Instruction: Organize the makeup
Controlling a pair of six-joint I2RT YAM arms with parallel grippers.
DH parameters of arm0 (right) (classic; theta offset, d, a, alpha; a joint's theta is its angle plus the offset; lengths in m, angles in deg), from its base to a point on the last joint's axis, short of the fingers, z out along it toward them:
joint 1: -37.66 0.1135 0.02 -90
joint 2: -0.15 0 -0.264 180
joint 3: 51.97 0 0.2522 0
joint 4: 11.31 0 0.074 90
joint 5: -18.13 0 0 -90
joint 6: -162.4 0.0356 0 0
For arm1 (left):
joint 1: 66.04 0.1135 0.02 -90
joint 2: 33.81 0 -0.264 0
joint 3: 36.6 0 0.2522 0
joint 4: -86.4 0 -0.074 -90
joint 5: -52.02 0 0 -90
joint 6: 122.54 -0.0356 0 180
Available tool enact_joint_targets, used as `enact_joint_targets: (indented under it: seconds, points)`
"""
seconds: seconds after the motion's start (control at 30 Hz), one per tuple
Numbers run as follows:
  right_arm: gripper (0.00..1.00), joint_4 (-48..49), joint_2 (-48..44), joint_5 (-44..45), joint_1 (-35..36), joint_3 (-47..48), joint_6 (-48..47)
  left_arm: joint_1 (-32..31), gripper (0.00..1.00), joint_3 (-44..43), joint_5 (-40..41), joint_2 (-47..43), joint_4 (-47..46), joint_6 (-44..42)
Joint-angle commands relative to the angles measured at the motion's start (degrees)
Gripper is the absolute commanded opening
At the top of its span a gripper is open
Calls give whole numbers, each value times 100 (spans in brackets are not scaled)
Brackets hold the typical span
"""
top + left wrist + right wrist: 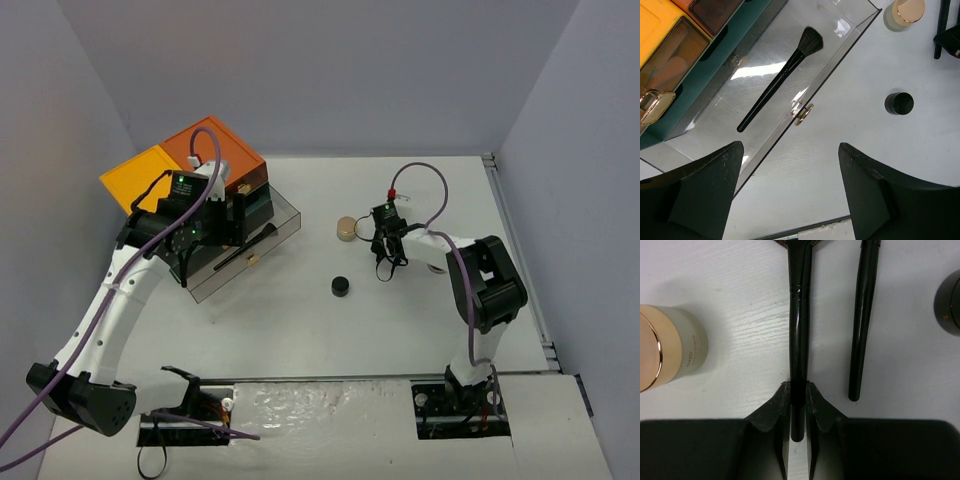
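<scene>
- As we count across the three views, brushes come to three, all black-handled: drawer brush, centre brush, loose brush.
- Jars: one. The gold-lidded jar stands upright on the table, a little above centre in the top view and at the left edge of the right wrist view.
- Round black pots: two. One black pot sits below the jar in the top view, apart from it.
- Containers: one drawer cabinet, upper left of the top view, with orange and yellow lids on top. Its one clear drawer is pulled out toward the lower right.
- Drawer contents: the drawer brush alone, lying diagonally, bristles toward the upper right of the left wrist view. We cannot make out what lies in the tinted compartments at the upper left of that view.
- Right claw: jaws closed down tight, pinching the handle of the centre brush near its tail end. The loose brush lies just beside it, to the right in the frame, roughly parallel and untouched.
- Left claw: jaws wide apart, holding nothing. It hangs over the drawer's front edge, near the gold knob.
</scene>
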Motion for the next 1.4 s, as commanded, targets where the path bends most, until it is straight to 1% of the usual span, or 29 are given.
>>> enact_joint_targets:
  seconds: [0.0, 0.07, 0.1, 0.17, 0.23, 0.33, 0.4, 0.6, 0.8, 0.9, 1.0, 1.03, 1.07, 1.1, 1.13, 1.2, 1.23, 1.3, 1.37]
  points:
    - [0, -194, -357, 113, 94, -170, 59, -1, 74, -202, 45, -161, -43, 70]
    - [0, -210, -866, 213, 283, -199, -13, -1, 74, -267, 138, -206, -11, 114]
    - [0, -211, -912, 222, 301, -201, -20, -1, 74, -273, 146, -210, -7, 118]
    - [0, -340, -1595, 367, 654, -105, -12, 7, 74, -393, 266, -258, 9, 190]
    - [0, -371, -1992, 416, 858, -13, 87, 9, 74, -484, 396, -283, 22, 235]
    - [0, -373, -2370, 402, 1461, 247, 429, 10, 74, -680, 692, -314, 73, 259]
    - [0, -297, -2445, 427, 1857, 407, 735, 8, 74, -792, 922, -337, 102, 252]
    - [0, 874, -2172, -97, 2401, 813, 1526, 18, 74, -1063, 1480, -466, 112, 313]
    - [0, 1789, -1348, -173, 2821, 1450, 1984, 26, 74, -1229, 1719, -551, 195, 327]
    - [1, 2186, -704, -296, 2990, 1898, 2194, 26, 74, -1231, 1763, -649, 212, 320]
    - [6, 2258, -276, -332, 3081, 2363, 2265, 26, 74, -1210, 1806, -756, 268, 312]
    - [10, 2263, -164, -326, 3101, 2487, 2271, 27, 74, -1192, 1823, -799, 286, 312]
    - [18, 2286, -68, -343, 3123, 2572, 2299, 33, 74, -1175, 1857, -844, 303, 312]
    - [20, 2299, -35, -395, 3137, 2602, 2309, 29, 74, -1169, 1869, -877, 315, 312]
    - [26, 2281, 47, -486, 3140, 2688, 2319, 26, 74, -1151, 1892, -913, 323, 301]
    - [41, 2201, 260, -697, 3142, 2918, 2333, 26, 75, -1102, 1956, -976, 335, 272]
    - [45, 2129, 313, -811, 3147, 2981, 2310, 26, 75, -1087, 1975, -981, 335, 263]
    - [57, 2069, 389, -944, 3156, 3045, 2215, 34, 75, -1066, 1998, -983, 320, 243]
    - [61, 1953, 390, -1030, 3164, 3107, 2010, 35, 75, -1051, 1988, -971, 280, 235]
